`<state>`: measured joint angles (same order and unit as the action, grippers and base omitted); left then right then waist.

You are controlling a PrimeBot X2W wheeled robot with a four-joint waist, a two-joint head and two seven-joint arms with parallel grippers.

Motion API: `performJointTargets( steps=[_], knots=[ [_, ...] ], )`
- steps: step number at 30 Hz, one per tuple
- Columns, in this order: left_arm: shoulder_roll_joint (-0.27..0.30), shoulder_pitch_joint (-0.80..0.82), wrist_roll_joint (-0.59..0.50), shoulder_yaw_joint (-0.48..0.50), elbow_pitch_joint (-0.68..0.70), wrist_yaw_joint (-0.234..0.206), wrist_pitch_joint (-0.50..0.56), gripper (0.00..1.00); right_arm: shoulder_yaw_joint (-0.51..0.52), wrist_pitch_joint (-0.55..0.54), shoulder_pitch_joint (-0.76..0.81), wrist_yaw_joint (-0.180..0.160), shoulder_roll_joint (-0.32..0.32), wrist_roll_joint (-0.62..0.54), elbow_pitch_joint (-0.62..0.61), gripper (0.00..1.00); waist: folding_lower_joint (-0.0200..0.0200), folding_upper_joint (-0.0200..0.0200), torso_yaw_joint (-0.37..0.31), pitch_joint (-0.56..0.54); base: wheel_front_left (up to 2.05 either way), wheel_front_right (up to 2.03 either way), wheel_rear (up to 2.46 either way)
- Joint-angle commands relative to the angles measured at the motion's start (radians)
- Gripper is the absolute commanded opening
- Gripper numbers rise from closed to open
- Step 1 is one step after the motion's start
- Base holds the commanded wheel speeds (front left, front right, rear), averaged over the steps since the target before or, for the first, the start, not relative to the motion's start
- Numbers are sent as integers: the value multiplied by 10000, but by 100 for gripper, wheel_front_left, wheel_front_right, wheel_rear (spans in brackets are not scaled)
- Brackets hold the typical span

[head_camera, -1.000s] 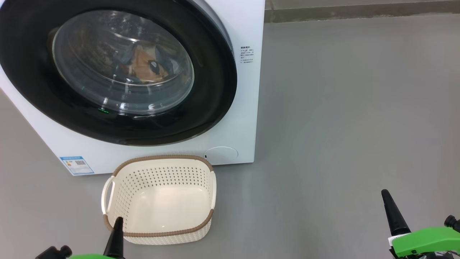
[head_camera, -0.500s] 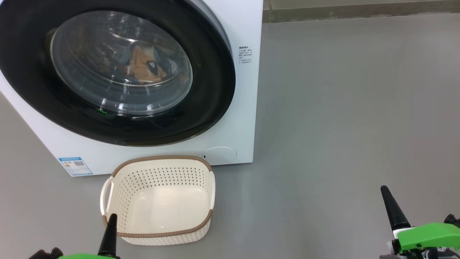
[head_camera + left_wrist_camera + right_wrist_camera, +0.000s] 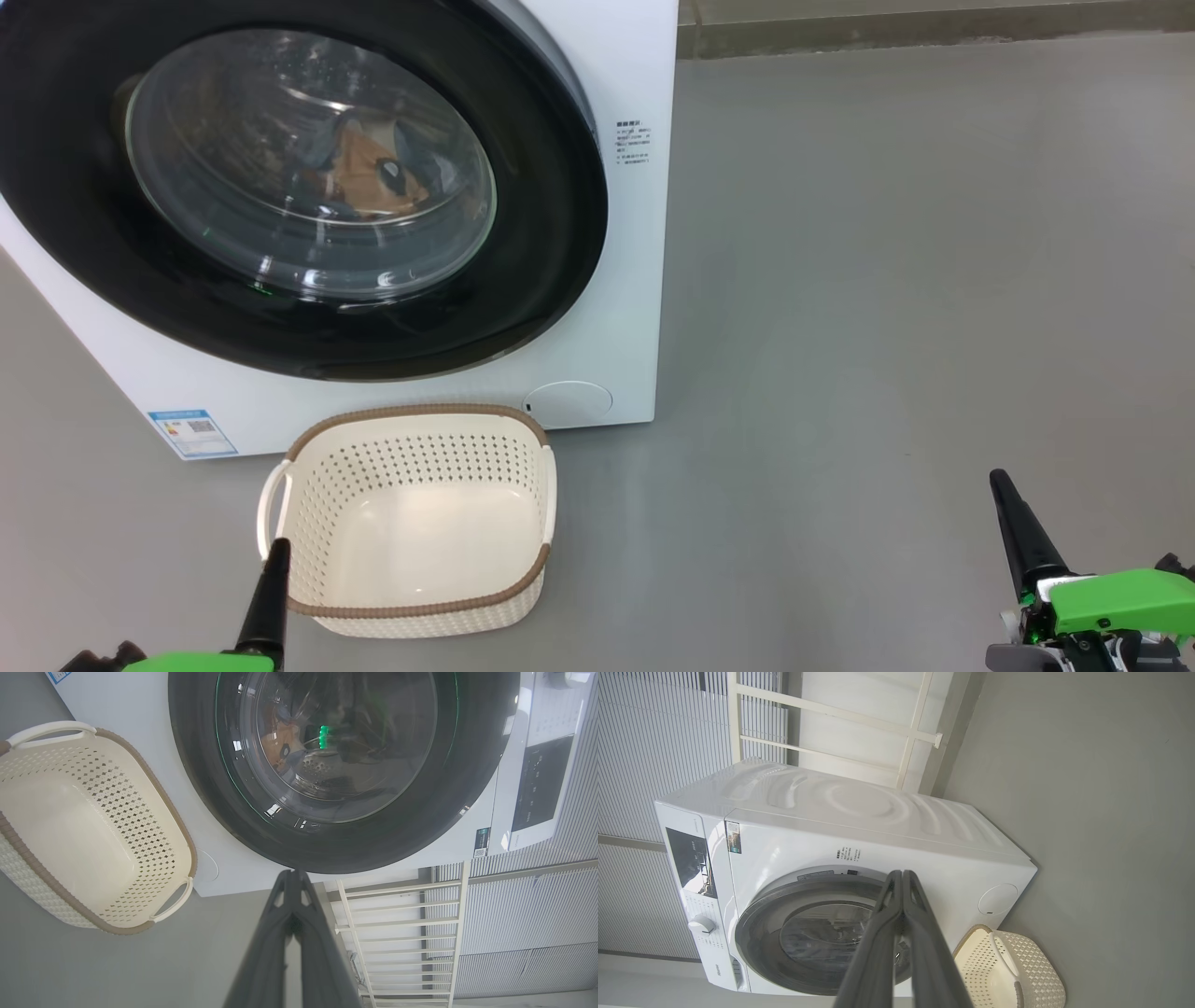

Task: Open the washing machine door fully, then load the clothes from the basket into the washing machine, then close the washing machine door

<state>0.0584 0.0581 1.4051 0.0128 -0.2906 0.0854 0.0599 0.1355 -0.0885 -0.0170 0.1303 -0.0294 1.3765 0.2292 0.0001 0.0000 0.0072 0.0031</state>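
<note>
You're looking at a white washing machine (image 3: 625, 308) with a glossy black door (image 3: 551, 243); through its clear window (image 3: 280, 103) the clothes (image 3: 369, 177) show orange with bits of blue-grey. Its label (image 3: 191, 432) is blue. Your basket (image 3: 373, 467) is cream-white, dotted all over with rows of small holes, with a brown woven-look rim (image 3: 420, 609) and white handles (image 3: 270, 499). The floor (image 3: 887, 327) is plain grey. The left gripper (image 3: 276, 555) and right gripper (image 3: 1001, 483) are black-fingered with bright green bodies.

Door (image 3: 551, 233) shut over washer (image 3: 635, 308) mouth; free floor (image 3: 887, 327) rt.
</note>
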Motion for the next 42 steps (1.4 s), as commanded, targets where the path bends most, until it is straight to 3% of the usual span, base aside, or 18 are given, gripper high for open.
performJointTargets(
  steps=[1, 19, 42],
  knots=[
    [61, 406, 325, 406, 332, 128, 98, 0, -183, -77, -548, 4, -169, 373, -163, 0, 0, 0, -7, 0, 0, 0, 0],
    [-81, 502, 2027, 1021, 450, 453, 541, 0, -215, -248, -909, 4, -208, 2320, 155, 0, 0, 0, -72, -1, 0, 0, 0],
    [-81, 502, 2026, 1021, 452, 453, 542, 0, -216, -248, -909, 4, -208, 2321, 155, 0, 0, 0, -72, -1, 0, 0, 0]
  ],
)
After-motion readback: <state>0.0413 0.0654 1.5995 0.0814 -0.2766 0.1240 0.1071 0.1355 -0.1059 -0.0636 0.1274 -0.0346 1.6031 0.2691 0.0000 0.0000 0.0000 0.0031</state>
